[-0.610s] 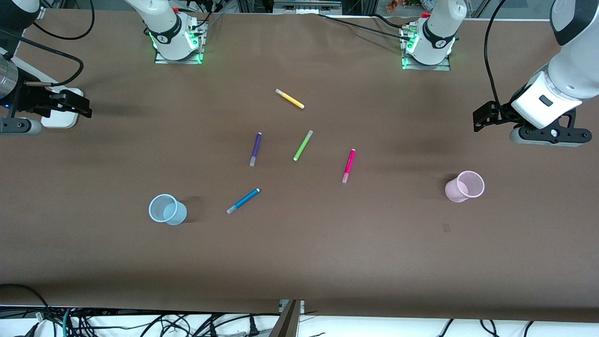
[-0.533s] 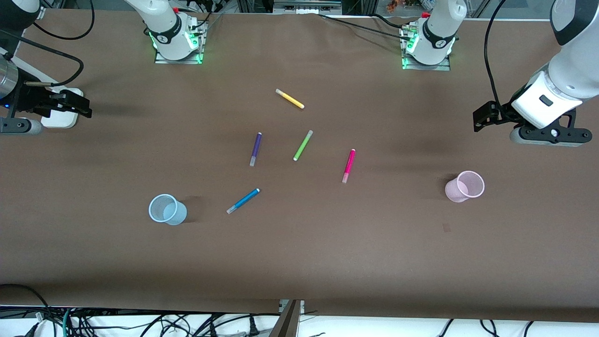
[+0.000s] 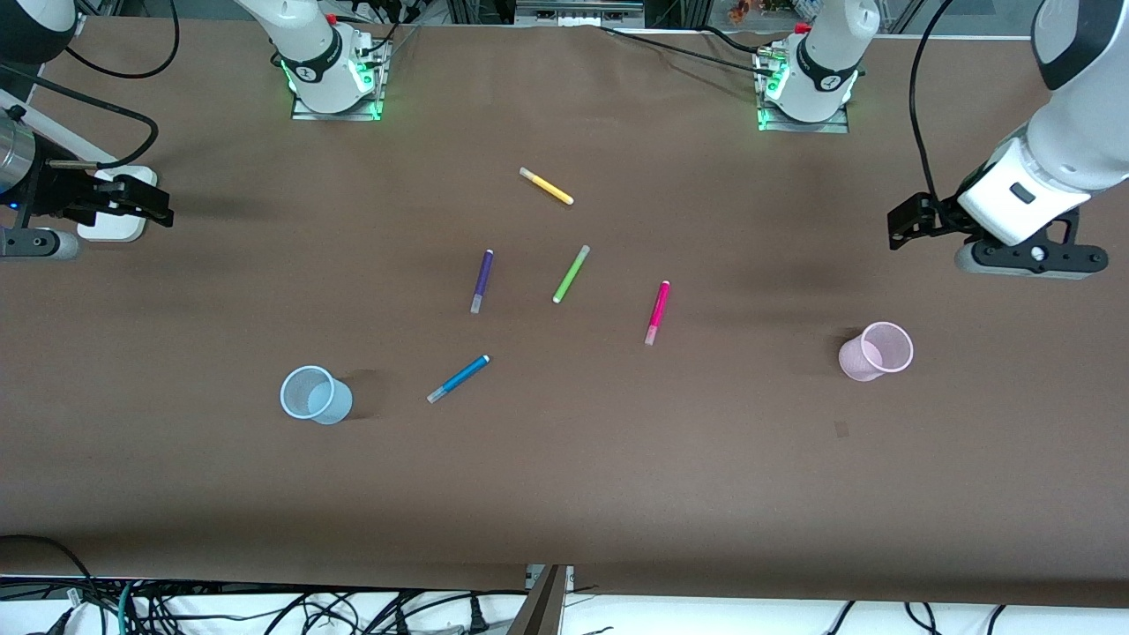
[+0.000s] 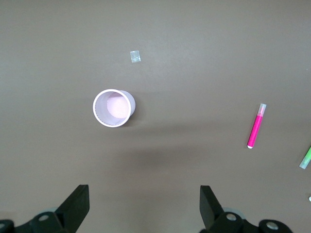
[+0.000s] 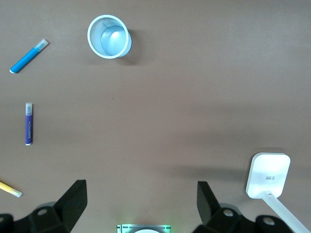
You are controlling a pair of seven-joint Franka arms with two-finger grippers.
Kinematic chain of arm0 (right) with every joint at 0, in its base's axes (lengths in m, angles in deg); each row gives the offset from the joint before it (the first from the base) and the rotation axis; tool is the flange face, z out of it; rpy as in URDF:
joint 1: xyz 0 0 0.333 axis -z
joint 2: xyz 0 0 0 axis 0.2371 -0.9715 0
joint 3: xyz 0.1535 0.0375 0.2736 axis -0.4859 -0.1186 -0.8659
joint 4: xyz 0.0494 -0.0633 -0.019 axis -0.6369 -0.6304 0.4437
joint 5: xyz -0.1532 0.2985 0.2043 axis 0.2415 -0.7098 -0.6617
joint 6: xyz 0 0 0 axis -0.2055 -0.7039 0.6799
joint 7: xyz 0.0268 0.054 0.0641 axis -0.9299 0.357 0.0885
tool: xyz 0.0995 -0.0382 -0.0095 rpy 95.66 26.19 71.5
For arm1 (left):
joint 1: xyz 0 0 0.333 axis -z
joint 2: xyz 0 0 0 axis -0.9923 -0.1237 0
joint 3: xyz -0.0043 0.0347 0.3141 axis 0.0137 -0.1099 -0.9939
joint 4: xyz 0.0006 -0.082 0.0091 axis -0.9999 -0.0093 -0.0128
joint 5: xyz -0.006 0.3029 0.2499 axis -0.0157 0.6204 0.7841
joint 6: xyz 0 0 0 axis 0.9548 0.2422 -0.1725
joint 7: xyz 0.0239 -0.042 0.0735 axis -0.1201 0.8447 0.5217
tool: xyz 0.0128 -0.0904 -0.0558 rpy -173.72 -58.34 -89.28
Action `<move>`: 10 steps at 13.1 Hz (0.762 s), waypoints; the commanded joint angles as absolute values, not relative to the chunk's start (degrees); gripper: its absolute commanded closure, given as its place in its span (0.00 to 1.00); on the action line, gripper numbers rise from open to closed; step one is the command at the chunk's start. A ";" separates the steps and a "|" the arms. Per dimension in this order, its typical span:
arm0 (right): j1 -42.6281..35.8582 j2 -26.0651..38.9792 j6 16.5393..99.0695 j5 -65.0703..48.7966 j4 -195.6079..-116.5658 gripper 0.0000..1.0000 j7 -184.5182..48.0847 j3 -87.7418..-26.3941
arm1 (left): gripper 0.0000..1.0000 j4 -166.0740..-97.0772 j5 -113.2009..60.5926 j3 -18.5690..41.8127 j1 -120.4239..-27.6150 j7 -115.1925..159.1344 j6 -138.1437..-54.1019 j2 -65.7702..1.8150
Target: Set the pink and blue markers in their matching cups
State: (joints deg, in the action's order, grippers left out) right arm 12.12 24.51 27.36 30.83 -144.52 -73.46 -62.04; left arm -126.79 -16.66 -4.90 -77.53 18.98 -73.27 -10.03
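Note:
The pink marker (image 3: 657,312) lies flat near the table's middle and shows in the left wrist view (image 4: 256,126). The blue marker (image 3: 459,378) lies flat beside the pale blue cup (image 3: 315,394); both show in the right wrist view, the marker (image 5: 28,56) and the cup (image 5: 109,36). The pale pink cup (image 3: 876,351) stands upright and empty toward the left arm's end, also in the left wrist view (image 4: 112,108). My left gripper (image 3: 908,220) (image 4: 144,194) is open and empty over bare table at that end. My right gripper (image 3: 145,201) (image 5: 141,191) is open and empty over the right arm's end.
A dark purple marker (image 3: 481,280), a lime green marker (image 3: 571,274) and a yellow marker (image 3: 547,186) lie farther from the front camera than the blue and pink ones. A white block (image 3: 113,216) sits under my right gripper. A small tape patch (image 3: 841,429) lies near the pink cup.
Both grippers have shifted very slightly where they hover. Nothing on the table has moved.

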 commanded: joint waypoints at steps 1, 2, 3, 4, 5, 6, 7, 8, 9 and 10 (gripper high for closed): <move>12.31 22.20 27.52 30.73 -142.85 0.00 -74.92 -62.78 | 0.00 -125.38 -17.31 -3.99 -76.31 20.26 -76.14 -15.21; 11.79 20.01 27.61 30.64 -142.76 0.00 -74.92 -63.04 | 0.00 -125.38 -16.79 -2.85 -74.74 20.44 -79.91 -17.58; 11.52 19.55 28.05 30.73 -142.76 0.00 -74.57 -63.48 | 0.00 -125.38 -16.70 -2.49 -72.98 21.31 -82.21 -19.87; 10.12 18.68 29.45 30.82 -142.85 0.00 -74.65 -63.48 | 0.00 -125.38 -17.22 -2.40 -71.40 23.58 -83.80 -21.72; 9.07 17.80 30.07 30.73 -142.76 0.00 -74.65 -63.57 | 0.00 -125.38 -17.14 -2.31 -69.90 25.78 -85.64 -23.48; 7.49 16.05 30.77 30.82 -142.67 0.00 -74.31 -63.57 | 0.00 -125.38 -17.22 -2.14 -67.88 26.41 -87.49 -25.50; 5.73 14.21 33.47 30.82 -142.76 0.00 -74.13 -63.57 | 0.00 -125.47 -16.79 -2.22 -65.52 26.94 -89.42 -27.43; 3.71 12.36 35.68 30.99 -142.76 0.00 -74.13 -63.48 | 0.00 -125.38 -16.78 -2.13 -64.01 27.38 -91.79 -29.54; 2.13 10.52 37.79 30.99 -142.67 0.00 -74.04 -63.57 | 0.00 -125.47 -16.78 -2.13 -62.26 28.60 -94.77 -31.82; 0.55 9.11 39.37 31.26 -142.76 0.00 -73.95 -63.57 | 0.00 -125.47 -16.87 -2.13 -60.50 29.75 -97.84 -34.11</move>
